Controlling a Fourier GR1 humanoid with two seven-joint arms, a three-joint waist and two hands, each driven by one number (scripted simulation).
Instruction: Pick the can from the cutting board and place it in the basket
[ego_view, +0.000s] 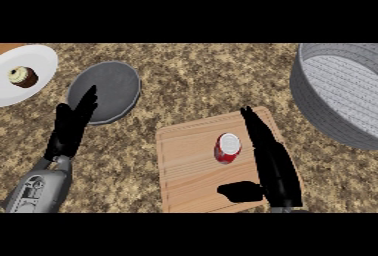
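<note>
Speckled counter (199, 75); basket (325, 107) cut off right; right hand (273, 160) unclenched beside can (227, 148).

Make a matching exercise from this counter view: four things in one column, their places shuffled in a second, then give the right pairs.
Things:
1. can
2. basket
3. cupcake
4. grey plate

Places:
A. on the white plate, far left
B. at the right edge of the view
C. on the cutting board
D. just beyond the left hand

Pairs: 1-C, 2-B, 3-A, 4-D
</note>
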